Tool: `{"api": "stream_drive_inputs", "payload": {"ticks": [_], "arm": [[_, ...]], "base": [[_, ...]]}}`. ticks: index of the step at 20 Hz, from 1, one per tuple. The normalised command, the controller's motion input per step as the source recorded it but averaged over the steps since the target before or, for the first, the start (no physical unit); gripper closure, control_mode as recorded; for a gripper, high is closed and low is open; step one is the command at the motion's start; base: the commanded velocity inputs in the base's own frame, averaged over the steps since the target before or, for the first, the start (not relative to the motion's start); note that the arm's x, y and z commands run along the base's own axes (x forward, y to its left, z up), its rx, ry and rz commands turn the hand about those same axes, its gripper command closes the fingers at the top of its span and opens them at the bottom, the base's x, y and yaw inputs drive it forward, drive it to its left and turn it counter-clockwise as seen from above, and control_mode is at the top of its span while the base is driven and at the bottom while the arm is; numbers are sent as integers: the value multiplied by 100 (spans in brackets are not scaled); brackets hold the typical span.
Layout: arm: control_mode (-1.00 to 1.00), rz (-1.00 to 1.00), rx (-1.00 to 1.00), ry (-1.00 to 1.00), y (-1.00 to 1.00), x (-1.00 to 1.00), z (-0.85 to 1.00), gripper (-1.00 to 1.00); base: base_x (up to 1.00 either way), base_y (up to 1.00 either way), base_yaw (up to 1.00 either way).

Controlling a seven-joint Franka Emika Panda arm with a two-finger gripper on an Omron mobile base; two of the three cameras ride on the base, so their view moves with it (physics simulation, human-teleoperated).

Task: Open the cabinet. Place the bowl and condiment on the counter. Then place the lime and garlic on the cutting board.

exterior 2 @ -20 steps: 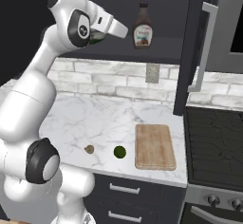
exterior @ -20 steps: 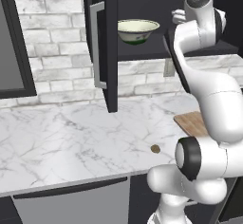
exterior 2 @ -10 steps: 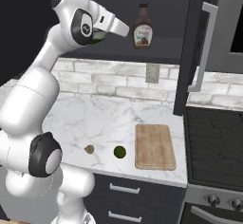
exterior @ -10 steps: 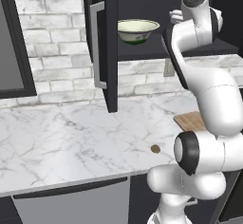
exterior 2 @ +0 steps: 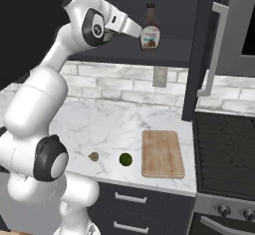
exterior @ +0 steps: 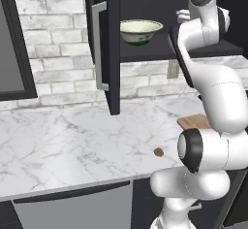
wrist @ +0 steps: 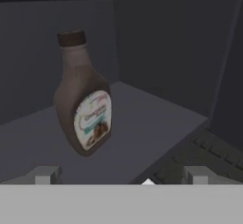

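Observation:
The black cabinet (exterior 2: 206, 50) stands open, its doors (exterior: 107, 48) swung out. On its dark shelf the brown condiment bottle (exterior 2: 150, 32) stands upright, and the cream bowl (exterior: 140, 30) with a green band sits further left. My gripper (exterior 2: 137, 32) is open, just left of the bottle and level with it. In the hand view the bottle (wrist: 85, 99) stands ahead of my gripper (wrist: 121, 175), beyond the spread fingertips (wrist: 42, 174) and apart from them. On the marble counter (exterior 2: 99, 124) lie the garlic (exterior 2: 93, 156) and the lime (exterior 2: 126, 160), left of the cutting board (exterior 2: 162, 153).
A black stove (exterior 2: 224, 149) adjoins the counter on the right, below the open right door. A dark-framed window (exterior: 9, 43) is at the far left. A wall outlet (exterior 2: 160, 76) sits on the brick backsplash. The garlic (exterior: 158, 152) lies near the counter's front edge.
My hand has edged slightly closer to the bottle, with the jaws still spread. Nothing else has moved.

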Motion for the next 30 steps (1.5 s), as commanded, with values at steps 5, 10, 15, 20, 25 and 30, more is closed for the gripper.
{"api": "stream_drive_inputs", "payload": {"ticks": [5, 10, 15, 20, 25, 30], "arm": [[-100, 0, 0, 2, 0, 17, 0, -100], [-100, 0, 0, 2, 0, 24, 0, -100], [-100, 0, 0, 1, 0, 23, -4, -100], [-100, 0, 0, 1, 0, 23, -13, -100], [-100, 0, 0, 0, -4, 19, -13, -100], [-100, 0, 0, 0, -5, 17, -9, -100]], "base": [[0, 0, 0], [0, 0, 0], [0, 0, 0], [0, 0, 0], [0, 0, 0], [0, 0, 0]]}}
